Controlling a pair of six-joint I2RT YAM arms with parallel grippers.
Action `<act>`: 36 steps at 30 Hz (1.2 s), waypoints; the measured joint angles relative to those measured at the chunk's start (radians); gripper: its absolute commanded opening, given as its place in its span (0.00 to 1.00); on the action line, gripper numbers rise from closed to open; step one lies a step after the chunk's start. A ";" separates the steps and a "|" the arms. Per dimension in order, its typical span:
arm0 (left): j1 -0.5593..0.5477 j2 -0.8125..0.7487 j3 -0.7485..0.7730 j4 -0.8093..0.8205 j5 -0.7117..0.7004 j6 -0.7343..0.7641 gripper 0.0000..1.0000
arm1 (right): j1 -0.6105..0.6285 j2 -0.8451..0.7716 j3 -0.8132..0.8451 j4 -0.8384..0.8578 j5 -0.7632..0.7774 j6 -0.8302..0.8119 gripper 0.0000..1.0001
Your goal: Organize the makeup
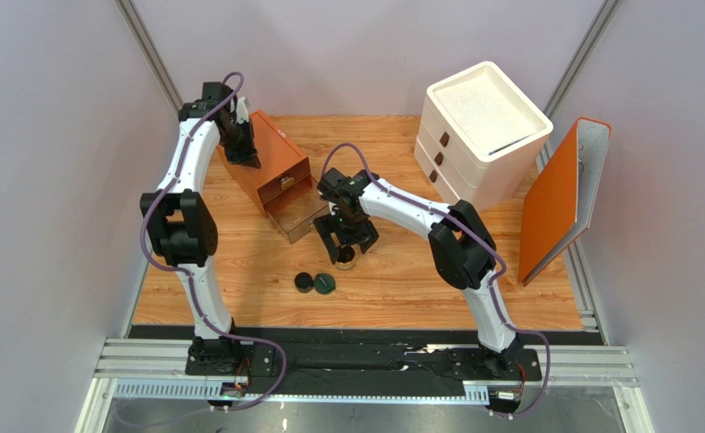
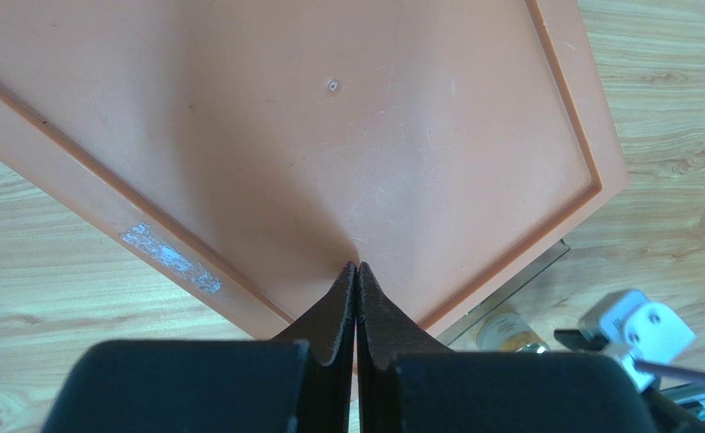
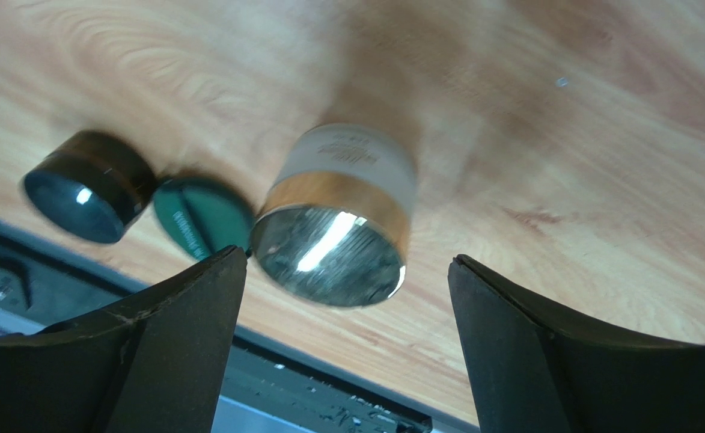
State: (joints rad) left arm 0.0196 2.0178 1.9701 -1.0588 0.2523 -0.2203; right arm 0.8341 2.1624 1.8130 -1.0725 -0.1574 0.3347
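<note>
- Right wrist view: right end effector [image 3: 344,262] gapes around the jar [image 3: 347,203], gripping nothing.
- Left end effector [image 2: 357,271] closed, empty.
- Jar, black compact [image 3: 89,185] and green compact [image 3: 204,215] left to stow.

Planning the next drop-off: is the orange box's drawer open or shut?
Open. The drawer juts out from the orange box in the top view.

I am holding my right gripper [image 1: 347,244], fingers spread wide, just above the round jar [image 1: 347,262] on the table [image 1: 401,289]. The black compact [image 1: 304,282] and the green compact [image 1: 326,284] are lying side by side near it. My left gripper [image 1: 242,157] is resting on top of the orange drawer box [image 1: 279,176], whose drawer [image 1: 297,219] is standing pulled out.
</note>
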 measured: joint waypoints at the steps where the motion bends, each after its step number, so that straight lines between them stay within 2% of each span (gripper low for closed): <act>1: 0.000 0.000 0.000 0.000 0.000 0.000 0.00 | -0.001 0.012 0.000 0.000 0.013 0.000 0.86; 6: 0.000 0.000 0.000 0.000 0.000 0.001 0.00 | -0.002 0.048 0.000 0.004 0.044 0.001 0.79; 7: 0.000 0.000 -0.001 0.001 0.000 0.001 0.00 | -0.002 0.051 0.000 0.006 0.048 0.000 0.71; 8: 0.000 0.000 -0.002 0.002 0.000 0.002 0.00 | -0.002 0.055 0.000 0.011 0.051 0.002 0.54; 10: 0.000 0.000 -0.005 0.004 0.001 0.002 0.00 | -0.002 0.060 0.002 0.018 0.051 0.006 0.14; 13: 0.000 -0.002 -0.008 0.006 0.002 0.002 0.00 | -0.002 0.060 0.011 0.018 0.068 0.013 0.01; 24: 0.000 -0.006 -0.013 0.012 0.005 0.002 0.00 | -0.002 0.060 0.042 0.015 0.112 0.012 0.00; 36: 0.001 -0.006 -0.013 0.012 0.007 0.002 0.00 | -0.002 0.056 0.289 0.134 0.114 0.013 0.00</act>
State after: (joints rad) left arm 0.0204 2.0121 1.9568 -1.0470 0.2596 -0.2184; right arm 0.8322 2.2185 2.1021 -0.9386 -0.0429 0.3477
